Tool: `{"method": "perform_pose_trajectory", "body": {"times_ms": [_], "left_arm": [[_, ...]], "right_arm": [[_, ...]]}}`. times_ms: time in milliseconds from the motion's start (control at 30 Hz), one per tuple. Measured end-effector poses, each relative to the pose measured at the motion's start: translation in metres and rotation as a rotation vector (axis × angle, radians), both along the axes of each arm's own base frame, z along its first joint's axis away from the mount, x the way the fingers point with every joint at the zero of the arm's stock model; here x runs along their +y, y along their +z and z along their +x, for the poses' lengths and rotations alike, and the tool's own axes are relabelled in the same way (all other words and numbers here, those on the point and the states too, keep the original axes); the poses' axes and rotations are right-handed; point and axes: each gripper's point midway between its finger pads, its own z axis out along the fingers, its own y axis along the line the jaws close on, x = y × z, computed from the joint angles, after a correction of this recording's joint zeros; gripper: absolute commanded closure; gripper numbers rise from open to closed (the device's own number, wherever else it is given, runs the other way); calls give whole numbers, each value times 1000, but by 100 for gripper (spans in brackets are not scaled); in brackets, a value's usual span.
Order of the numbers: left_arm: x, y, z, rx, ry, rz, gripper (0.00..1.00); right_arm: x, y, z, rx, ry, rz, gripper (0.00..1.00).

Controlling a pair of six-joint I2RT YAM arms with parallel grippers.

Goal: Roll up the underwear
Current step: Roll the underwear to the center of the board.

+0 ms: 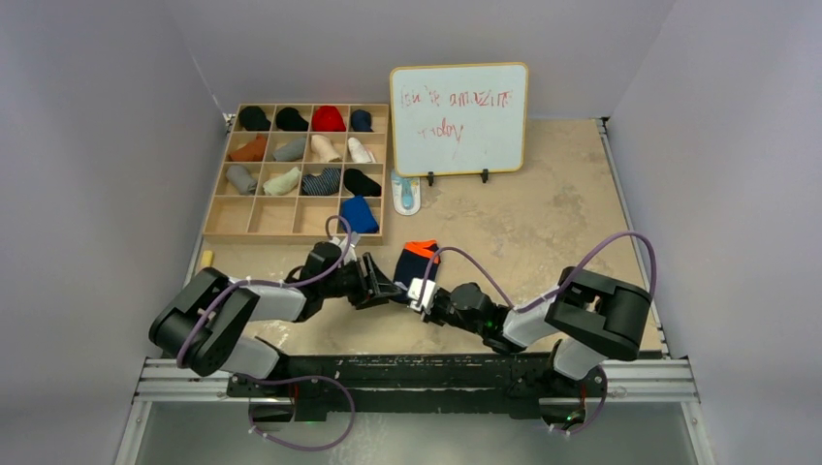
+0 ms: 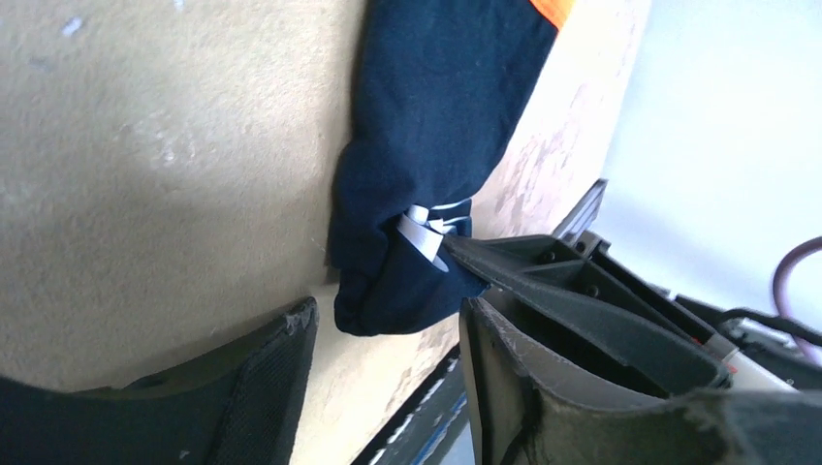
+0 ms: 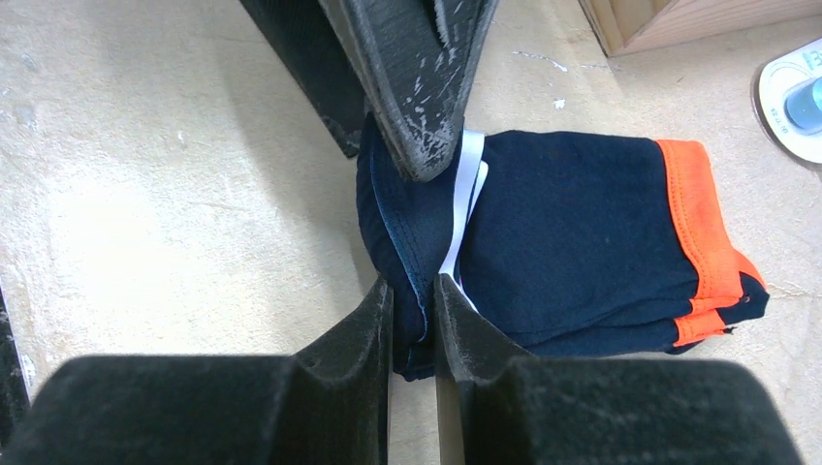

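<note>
- Navy briefs (image 3: 582,242) lie flat on the table (image 3: 145,194), folded to a narrow strip, just in front of the tray (image 1: 221,208) and between the two arms.
- The orange band (image 3: 700,242) is at the far end. The near end is already bunched into a thick folded lip.
- Right gripper (image 3: 412,295) is clamped on that lip, jaws nearly together with only a thin edge of cloth between them.
- Left gripper (image 2: 388,315) is part open and holds nothing. One of its fingers (image 3: 417,107) sits over the same folded end, right where the white trim peeks out, and the other stands off to the side over bare table.
- Handling call: this is light, limp cotton with no stiffness at all. It will sag, drag on the rough tabletop and spring open if let go.
- It isn't fragile, so a firm pinch is safe. The risk is catching only the top layer and peeling it off the rest.
- Best hold, I'd say: the bunched near end, through all the layers, turning it over towards the orange band.
- The band looks thicker and elastic, so it should make a decent anchor for the finished roll.
- No grey pair that I can pick out for certain.
</note>
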Motion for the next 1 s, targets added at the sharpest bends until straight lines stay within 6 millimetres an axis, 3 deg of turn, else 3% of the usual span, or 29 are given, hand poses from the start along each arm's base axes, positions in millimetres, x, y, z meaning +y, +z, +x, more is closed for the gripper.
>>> {"method": "perform_pose_trajectory", "body": {"times_ms": [333, 800, 867, 1000], "left_arm": [[-22, -5, -3, 91, 94, -109, 53], [-14, -5, 1, 93, 193, -125, 51], [-12, -5, 2, 86, 208, -122, 58], [-5, -11, 7, 83, 260, -88, 83]], "right_arm": [[2, 0, 0, 10, 0, 16, 81], [0, 0, -5, 15, 12, 34, 80], [-1, 0, -5, 15, 13, 36, 80], [-1, 0, -6, 17, 15, 46, 80]]}}
